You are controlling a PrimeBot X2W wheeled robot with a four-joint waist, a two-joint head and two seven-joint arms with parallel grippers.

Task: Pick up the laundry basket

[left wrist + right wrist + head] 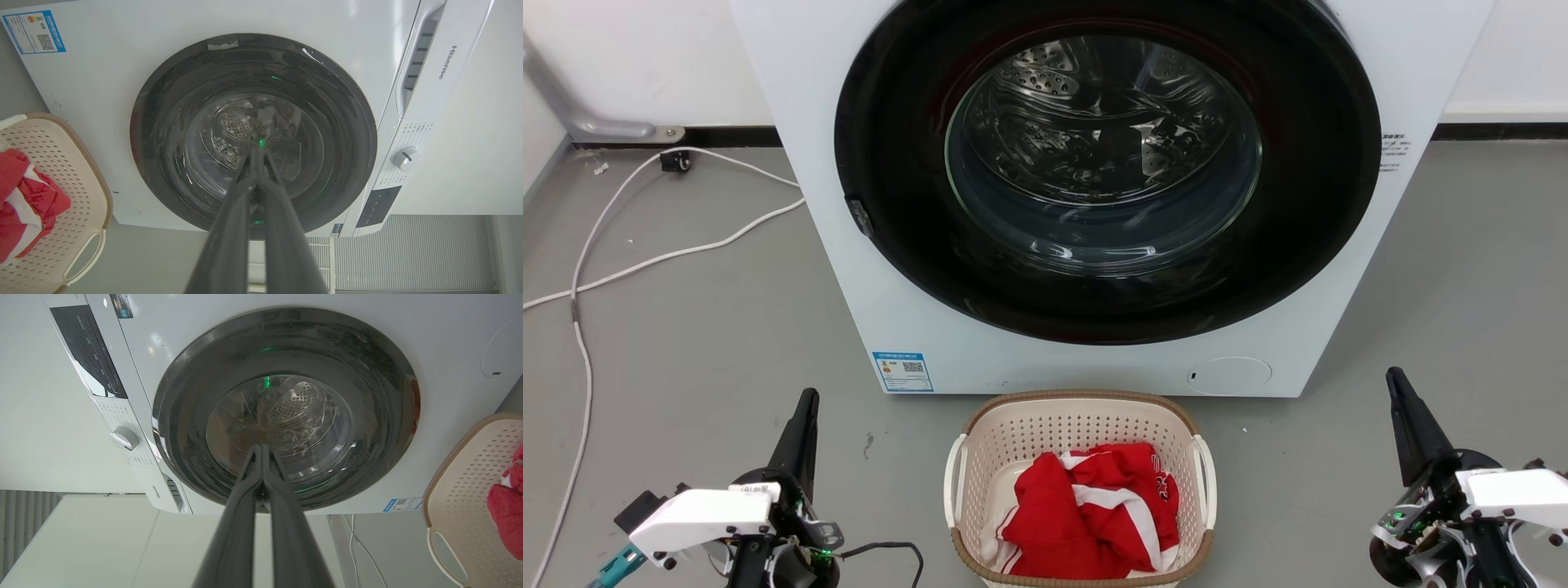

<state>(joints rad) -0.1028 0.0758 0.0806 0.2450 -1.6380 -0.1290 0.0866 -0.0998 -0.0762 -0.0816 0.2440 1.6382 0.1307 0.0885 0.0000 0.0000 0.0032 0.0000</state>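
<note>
The laundry basket [1045, 429] sits on the grey floor just in front of the washing machine, cream with perforated walls, a brown rim and white side handles. A red and white garment [1094, 510] lies inside it. My left gripper [806, 402] is at the lower left, well to the left of the basket, its fingers together and empty. At the lower right my right gripper [1395, 380] is likewise shut and empty. The basket [61, 163] shows at the left edge of the left wrist view, past my left gripper [256, 152]. The basket [461, 486] also shows at the right edge of the right wrist view, past my right gripper [261, 448].
A white front-loading washing machine [907, 269] with a closed dark round door [1107, 163] stands directly behind the basket. White cables [645, 261] run across the floor at the left. Open grey floor lies on both sides of the basket.
</note>
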